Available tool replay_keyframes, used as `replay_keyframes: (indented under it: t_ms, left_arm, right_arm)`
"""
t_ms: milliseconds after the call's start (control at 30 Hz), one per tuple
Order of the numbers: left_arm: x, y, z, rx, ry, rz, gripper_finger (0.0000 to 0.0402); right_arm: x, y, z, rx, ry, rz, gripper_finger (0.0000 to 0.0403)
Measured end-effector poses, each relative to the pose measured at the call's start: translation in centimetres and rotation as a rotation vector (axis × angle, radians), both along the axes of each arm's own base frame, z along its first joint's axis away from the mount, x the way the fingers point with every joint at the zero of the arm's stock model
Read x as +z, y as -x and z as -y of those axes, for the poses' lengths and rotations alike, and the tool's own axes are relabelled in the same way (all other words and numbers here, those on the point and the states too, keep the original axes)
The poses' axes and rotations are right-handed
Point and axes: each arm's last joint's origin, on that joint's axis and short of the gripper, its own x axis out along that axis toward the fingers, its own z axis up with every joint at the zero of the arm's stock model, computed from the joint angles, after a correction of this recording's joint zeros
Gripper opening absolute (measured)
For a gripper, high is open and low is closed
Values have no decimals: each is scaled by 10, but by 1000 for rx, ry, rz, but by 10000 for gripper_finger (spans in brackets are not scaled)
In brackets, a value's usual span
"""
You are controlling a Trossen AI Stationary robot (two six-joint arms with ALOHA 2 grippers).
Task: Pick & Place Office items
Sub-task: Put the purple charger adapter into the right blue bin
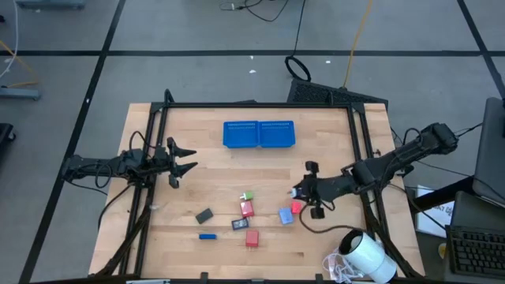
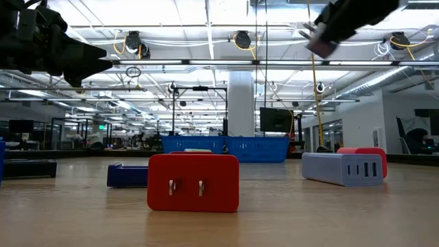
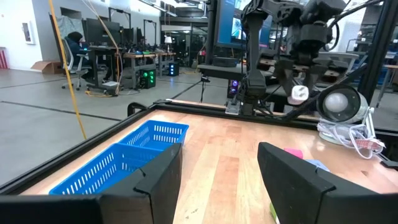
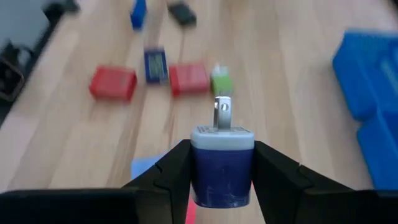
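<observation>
Your right gripper [image 4: 222, 163] pinches a dark blue charger block [image 4: 222, 167], prongs forward, right of centre in the high view. Your left gripper [image 1: 183, 158] waits at left, fingers spread. Other office items [image 1: 246, 208] lie bottom centre.

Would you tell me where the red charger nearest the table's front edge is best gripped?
Probably across the two long flat sides of the red charger, coming straight down from above. It lies flat and apart from its neighbours, prongs pointing toward the table's front edge, so the top approach is clear.
</observation>
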Motion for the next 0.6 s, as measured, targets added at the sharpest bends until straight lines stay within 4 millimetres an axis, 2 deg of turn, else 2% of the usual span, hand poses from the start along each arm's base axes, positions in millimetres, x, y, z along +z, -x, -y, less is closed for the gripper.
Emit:
replay_keyframes:
  t_ms: [167,400,600]
  left_arm:
    - [0,0,0,0,0,0,214]
    - [0,0,0,0,0,1,214]
    - [0,0,0,0,0,0,214]
  right_arm:
    - [-10,-12,9,31,34,217,131]
    - [-23,-19,36,-88,-22,337,131]
    - [-31,-18,47,-41,-96,463,131]
